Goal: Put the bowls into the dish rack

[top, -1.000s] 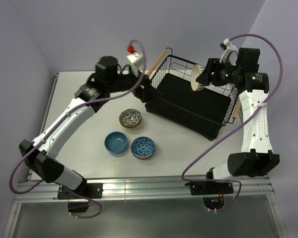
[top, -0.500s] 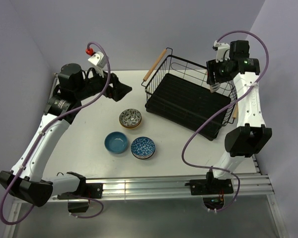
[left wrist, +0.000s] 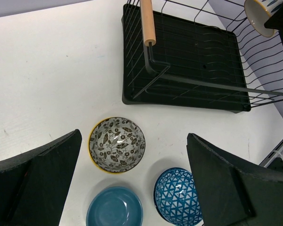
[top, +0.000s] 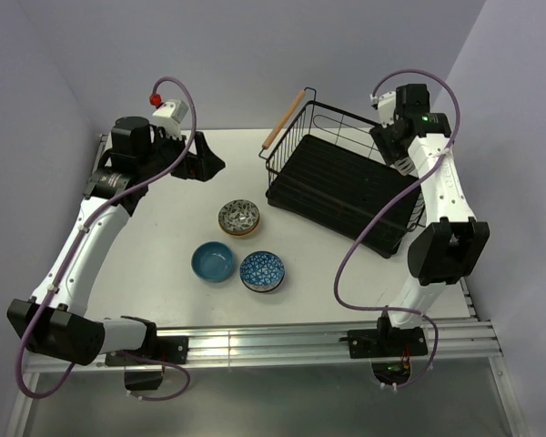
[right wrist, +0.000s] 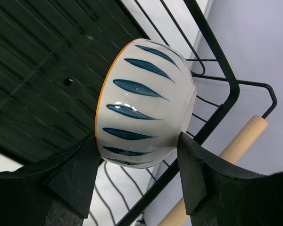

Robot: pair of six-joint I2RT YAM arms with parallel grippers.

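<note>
The dish rack (top: 346, 187), a black wire basket with wooden handles, stands at the back right and also shows in the left wrist view (left wrist: 188, 52). My right gripper (top: 398, 155) is shut on a white bowl with blue strokes and an orange rim (right wrist: 141, 101). It holds the bowl on its side over the rack's far right edge (right wrist: 212, 117). Three bowls stand on the table left of the rack: a grey floral one (top: 239, 217), a plain teal one (top: 213, 261) and a blue patterned one (top: 262, 270). My left gripper (top: 205, 164) is open and empty, high above them (left wrist: 134, 188).
The rack's left wooden handle (top: 283, 118) sticks up toward the back wall. Its right handle (right wrist: 240, 141) lies just beyond the held bowl. The walls close in at the back and right. The table's metal rail (top: 273, 341) runs along the near edge.
My left gripper has drawn back left, away from the rack's left edge. My right gripper has moved down and to the right, with the white bowl still in it.
</note>
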